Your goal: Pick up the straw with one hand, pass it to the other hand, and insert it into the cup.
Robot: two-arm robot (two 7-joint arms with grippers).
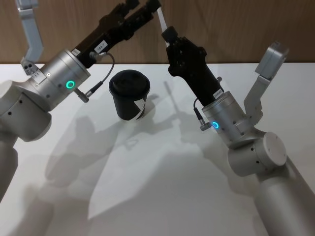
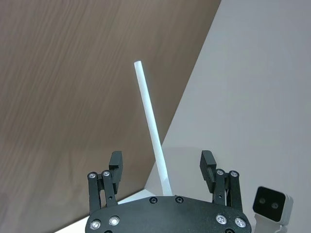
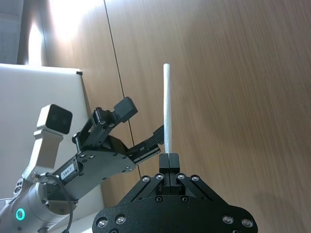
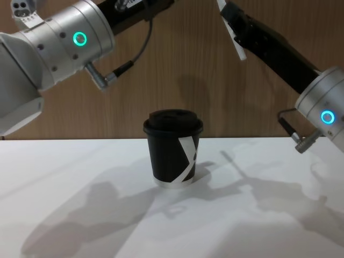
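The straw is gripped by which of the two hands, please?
The right hand, blue-lit, shut on the straw; the left hand is open just short of it.

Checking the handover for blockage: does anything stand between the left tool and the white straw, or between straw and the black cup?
Nothing visible does. The thin white straw, clamped in the right tool, lies just ahead of the fingers of the open left tool. The black lidded paper cup stands on the table below, only air between.
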